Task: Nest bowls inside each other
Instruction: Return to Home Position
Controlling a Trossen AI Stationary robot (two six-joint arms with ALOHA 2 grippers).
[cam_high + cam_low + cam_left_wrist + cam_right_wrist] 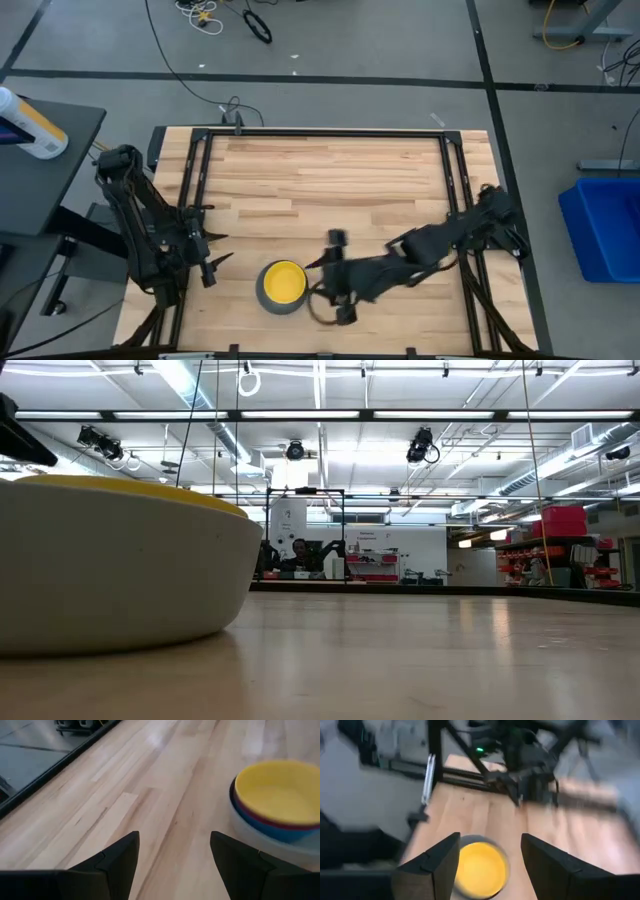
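The bowls stand nested in one stack (282,286) near the table's front edge, with the yellow bowl (280,795) innermost. A red rim (260,817) and a blue one (280,832) show below it, all inside the grey bowl (110,570), whose base rests on the wood. My right gripper (338,278) hangs open high above the table, just right of the stack and clear of it; its wrist view looks down on the stack (480,867). My left gripper (172,855) stands open left of the stack (218,255), with nothing between its fingers.
Black frame rails (195,190) run along the table's left, right and far sides. A blue bin (605,225) stands on the floor at the right, and a bottle (30,125) lies on a side stand at the left. Bare wood (330,180) stretches behind the stack.
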